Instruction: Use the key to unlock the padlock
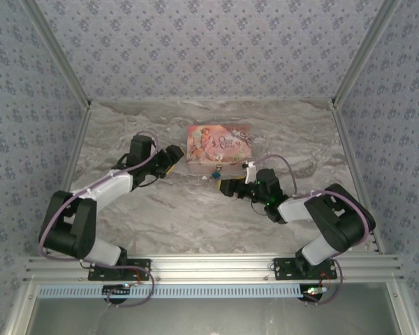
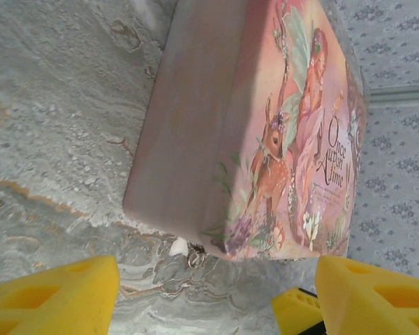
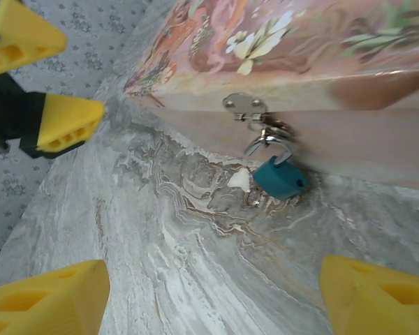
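The padlock (image 3: pixel 281 178) is hanging by its silver shackle from the hasp (image 3: pixel 243 106) on the pink box (image 3: pixel 279 42), its blue body low by the marbled table (image 3: pixel 160 230). The right gripper (image 3: pixel 215 283) is hovering near it, jaws spread wide and empty (likewise the left gripper (image 2: pixel 216 279), facing the box's left end).

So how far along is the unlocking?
Nothing looks done: the padlock hangs on the hasp of the pink box. In hand: the right gripper, open and empty, faces it; the left gripper, open, sits by the box's end. Left: fetching the key, which I can't make out, and turning it.
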Robot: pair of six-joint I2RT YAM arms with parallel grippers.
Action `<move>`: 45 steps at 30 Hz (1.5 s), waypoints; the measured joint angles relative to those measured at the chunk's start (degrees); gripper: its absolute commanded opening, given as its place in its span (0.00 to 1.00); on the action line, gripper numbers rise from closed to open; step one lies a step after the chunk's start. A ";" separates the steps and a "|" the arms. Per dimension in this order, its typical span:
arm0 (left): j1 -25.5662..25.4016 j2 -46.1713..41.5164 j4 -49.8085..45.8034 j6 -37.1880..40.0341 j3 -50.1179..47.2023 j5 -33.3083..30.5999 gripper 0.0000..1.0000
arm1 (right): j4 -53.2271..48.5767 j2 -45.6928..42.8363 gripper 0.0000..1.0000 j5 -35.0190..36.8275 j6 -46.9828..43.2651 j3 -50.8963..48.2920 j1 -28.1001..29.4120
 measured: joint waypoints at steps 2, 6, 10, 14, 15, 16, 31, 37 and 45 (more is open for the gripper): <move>0.04 2.34 0.61 0.83 1.66 1.22 0.74 | 1.36 2.34 0.80 0.50 -0.22 0.98 0.81; 0.04 6.62 0.87 2.40 5.11 2.97 0.74 | 3.58 6.54 0.79 1.44 -0.26 3.76 1.66; 0.04 10.45 1.51 3.56 7.50 4.35 0.73 | 5.29 9.44 0.79 2.82 -0.26 5.66 1.66; 0.04 13.16 1.79 4.26 8.46 5.09 0.72 | 6.56 11.21 0.79 3.43 -0.24 6.84 1.64; 0.04 13.64 1.81 4.37 8.50 5.29 0.72 | 6.80 11.74 0.79 3.45 -0.26 7.23 1.49; 0.04 14.08 1.81 4.39 8.55 5.40 0.72 | 6.99 12.39 0.79 3.41 -0.24 7.74 1.40; 0.04 15.65 2.10 5.05 8.52 5.70 0.70 | 12.39 19.28 0.73 1.77 1.99 11.58 -0.31; 0.04 15.65 2.29 5.03 8.41 5.70 0.70 | 16.90 21.97 0.70 -0.52 4.07 11.63 -0.90; 0.04 15.65 3.34 4.96 8.00 5.70 0.69 | 19.91 22.88 0.63 -3.17 5.60 11.63 -1.77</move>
